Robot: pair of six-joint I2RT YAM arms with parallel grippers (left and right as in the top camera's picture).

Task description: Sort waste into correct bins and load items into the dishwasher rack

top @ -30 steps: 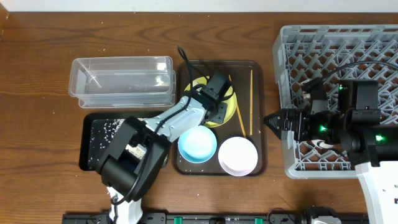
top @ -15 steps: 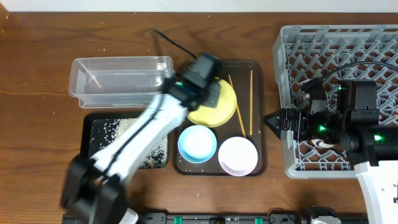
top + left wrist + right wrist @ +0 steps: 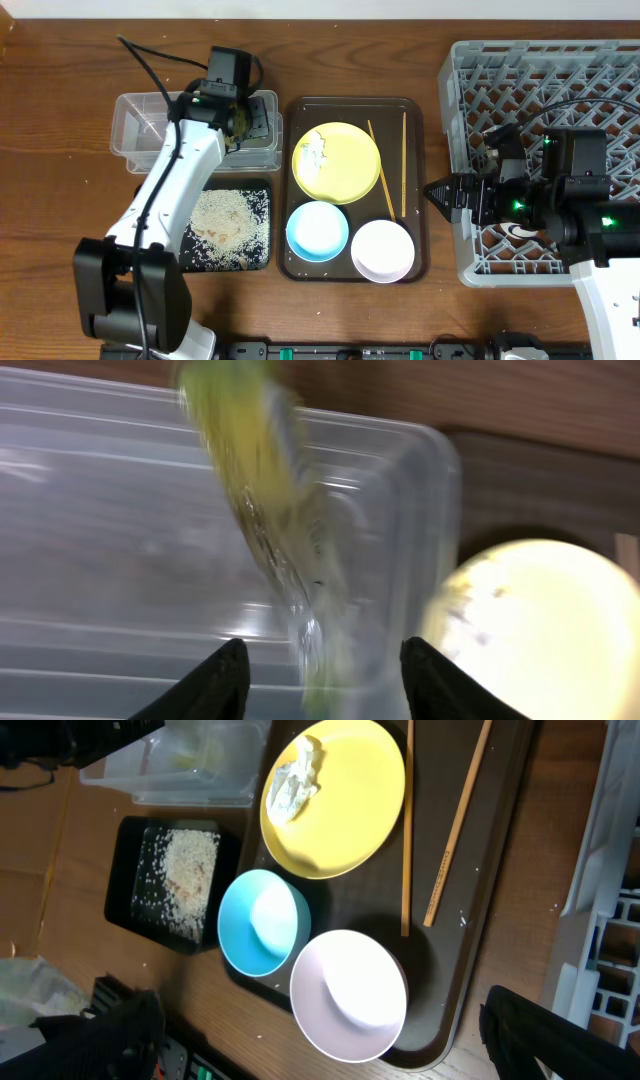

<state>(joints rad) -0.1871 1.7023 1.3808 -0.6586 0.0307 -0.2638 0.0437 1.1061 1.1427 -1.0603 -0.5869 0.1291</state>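
Observation:
My left gripper (image 3: pixel 243 122) hovers over the right end of the clear tub (image 3: pixel 150 130). Its fingers (image 3: pixel 325 665) are apart. The green-yellow wrapper (image 3: pixel 255 490) is blurred in front of them, falling above the tub. The yellow plate (image 3: pixel 345 170) on the brown serving tray holds the crumpled white tissue (image 3: pixel 315 150). The light-blue bowl (image 3: pixel 317 230) and white-pink bowl (image 3: pixel 382 250) sit below it, with two chopsticks (image 3: pixel 381 185) to its right. The black tray (image 3: pixel 255 195) holds rice scraps (image 3: pixel 222 218). My right gripper (image 3: pixel 435 193) is open and empty between the serving tray and the grey rack (image 3: pixel 560 90).
The dark brown serving tray (image 3: pixel 415 115) lies mid-table between the bins and the rack. The right arm's body rests over the rack's front part. Bare wood table runs along the far edge and the left side.
My left arm swung from the yellow plate to the left and back, over the clear tub, bringing the wrapper. The black tray with rice is now uncovered. The right arm has not moved.

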